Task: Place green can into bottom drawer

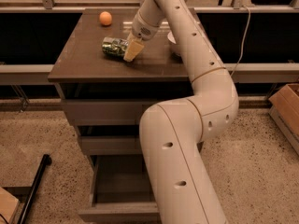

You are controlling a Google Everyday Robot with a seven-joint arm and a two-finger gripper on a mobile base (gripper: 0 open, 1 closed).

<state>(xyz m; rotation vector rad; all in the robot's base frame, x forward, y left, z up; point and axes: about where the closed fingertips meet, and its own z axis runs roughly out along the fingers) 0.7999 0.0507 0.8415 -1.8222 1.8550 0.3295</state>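
Note:
The green can [113,46] lies on its side on the top of the brown cabinet [79,59], left of centre. My gripper [132,50] reaches down from the arm at the can's right end, touching or very close to it. The bottom drawer [119,192] is pulled out below, with its dark inside showing. My arm's large white links cover its right part.
An orange ball [105,18] sits at the back left of the cabinet top. A white bowl [172,40] peeks out behind my arm on the right. A cardboard box [286,107] stands on the floor at right. A black pole [35,188] lies at lower left.

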